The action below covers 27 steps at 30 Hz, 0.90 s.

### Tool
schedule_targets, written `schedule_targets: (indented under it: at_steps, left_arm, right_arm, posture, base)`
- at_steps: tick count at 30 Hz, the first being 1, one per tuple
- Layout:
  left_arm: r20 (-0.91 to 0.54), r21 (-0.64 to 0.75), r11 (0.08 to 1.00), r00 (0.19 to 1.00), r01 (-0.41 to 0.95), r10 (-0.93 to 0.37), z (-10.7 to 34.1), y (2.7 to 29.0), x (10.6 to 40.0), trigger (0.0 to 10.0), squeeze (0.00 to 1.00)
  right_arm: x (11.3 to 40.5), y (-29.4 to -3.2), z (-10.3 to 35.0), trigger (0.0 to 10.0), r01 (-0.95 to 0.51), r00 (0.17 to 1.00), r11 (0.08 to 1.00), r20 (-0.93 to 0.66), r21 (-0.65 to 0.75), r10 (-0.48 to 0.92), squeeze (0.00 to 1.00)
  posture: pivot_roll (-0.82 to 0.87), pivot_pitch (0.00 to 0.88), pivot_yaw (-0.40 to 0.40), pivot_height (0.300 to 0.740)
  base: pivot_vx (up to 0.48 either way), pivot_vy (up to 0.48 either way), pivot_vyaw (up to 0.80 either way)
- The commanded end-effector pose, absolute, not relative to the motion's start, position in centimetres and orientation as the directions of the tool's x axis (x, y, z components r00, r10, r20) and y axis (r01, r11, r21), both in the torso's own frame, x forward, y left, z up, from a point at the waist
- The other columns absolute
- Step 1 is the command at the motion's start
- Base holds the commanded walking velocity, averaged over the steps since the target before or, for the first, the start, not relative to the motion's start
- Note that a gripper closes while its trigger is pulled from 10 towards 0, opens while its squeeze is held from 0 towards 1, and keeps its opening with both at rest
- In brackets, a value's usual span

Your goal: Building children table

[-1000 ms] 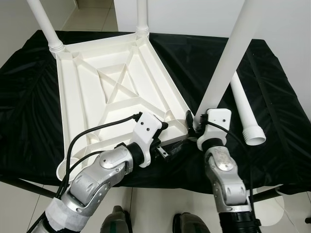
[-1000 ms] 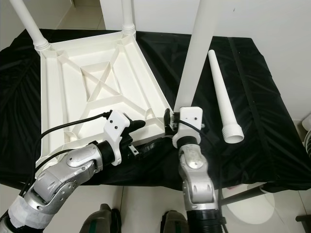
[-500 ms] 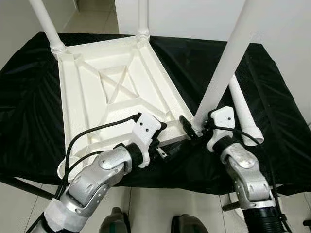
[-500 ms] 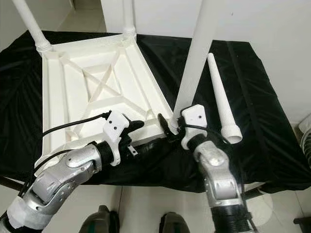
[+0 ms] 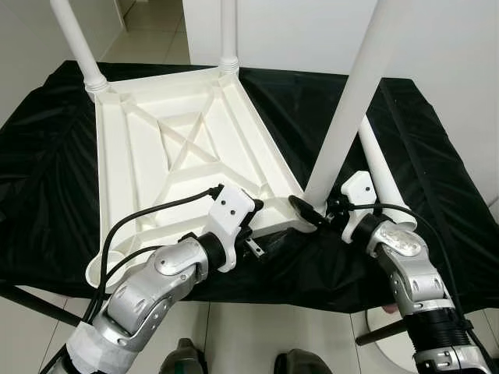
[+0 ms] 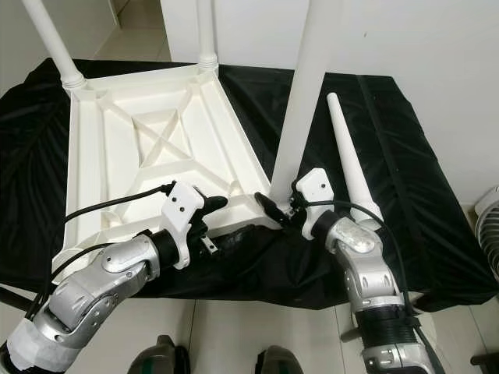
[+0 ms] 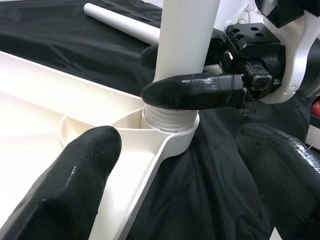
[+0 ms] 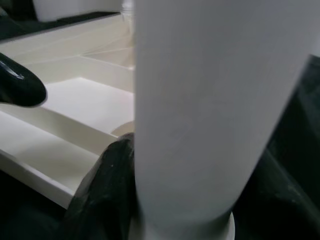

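The right gripper's [image 5: 312, 209] fingers are clamped around the foot of the near-right leg [image 5: 351, 105], one black finger [image 7: 197, 91] wrapping its front just above the threaded collar where it sits in the corner socket. The left gripper's [image 5: 251, 222] fingers [image 7: 70, 180] stand apart, straddling the near edge of the tabletop [image 5: 156, 156] beside that same socket, one over the white plastic and one over the cloth [image 5: 437, 187]; they touch nothing that can be made out.

The tabletop lies upside down on the black cloth, ribbed underside up with a crossed brace in the middle. The clamped leg rises from its near-right corner, leaning slightly right. Just beside it, on the cloth to the right, a loose leg [image 6: 349, 167] lies flat, its wide threaded end toward the robot.

At the far edge, two more legs [image 5: 74, 39] stand upright in the back corners. Beyond the cloth are a pale floor and a white wall.
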State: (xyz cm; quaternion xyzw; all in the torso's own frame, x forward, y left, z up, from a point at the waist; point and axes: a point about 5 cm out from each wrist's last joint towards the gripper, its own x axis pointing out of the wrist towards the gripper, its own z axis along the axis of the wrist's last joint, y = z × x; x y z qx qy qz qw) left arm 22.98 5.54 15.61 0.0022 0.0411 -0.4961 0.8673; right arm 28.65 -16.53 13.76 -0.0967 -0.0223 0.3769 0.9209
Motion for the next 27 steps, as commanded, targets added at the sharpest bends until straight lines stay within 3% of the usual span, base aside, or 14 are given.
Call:
schedule_targets:
  at_steps: [1,16,20,22,27]
  left_arm:
    - [-0.072,-0.032,0.436,0.433,0.899,-0.899,15.6,5.4,22.5,10.0,0.0]
    - [-0.071,-0.045,0.434,0.43,0.9,-0.9,15.6,5.4,22.3,10.0,0.0]
    - [-0.071,-0.051,0.431,0.427,0.901,-0.901,15.6,5.3,22.3,10.0,0.0]
    - [-0.071,-0.056,0.428,0.424,0.902,-0.903,15.6,5.2,22.2,10.0,0.0]
    - [-0.07,-0.063,0.43,0.426,0.901,-0.902,15.6,5.2,22.2,10.0,0.0]
  right_arm:
    - [28.4,-16.2,12.8,0.0,-0.718,0.692,0.674,-0.066,-0.174,0.719,0.0]
    - [28.0,-15.6,12.5,0.0,-0.543,0.837,0.822,-0.022,-0.172,0.547,0.0]
    - [27.7,-14.9,12.7,0.0,-0.449,0.892,0.885,-0.001,-0.124,0.452,0.0]
    - [27.5,-14.5,12.7,0.0,-0.306,0.951,0.947,0.01,-0.096,0.308,0.0]
    - [27.2,-14.4,12.5,0.0,-0.171,0.985,0.982,0.011,-0.082,0.172,0.0]
  posture:
    - [-0.01,0.025,0.014,0.74]
    - [-0.02,0.051,0.02,0.74]
    - [-0.02,0.056,0.022,0.74]
    - [-0.02,0.062,0.021,0.74]
    - [-0.02,0.068,0.021,0.74]
  base:
    - [0.0,0.0,0.0]
    - [0.0,0.0,0.0]
    - [0.0,0.0,0.0]
    - [0.0,0.0,0.0]
    - [0.0,0.0,0.0]
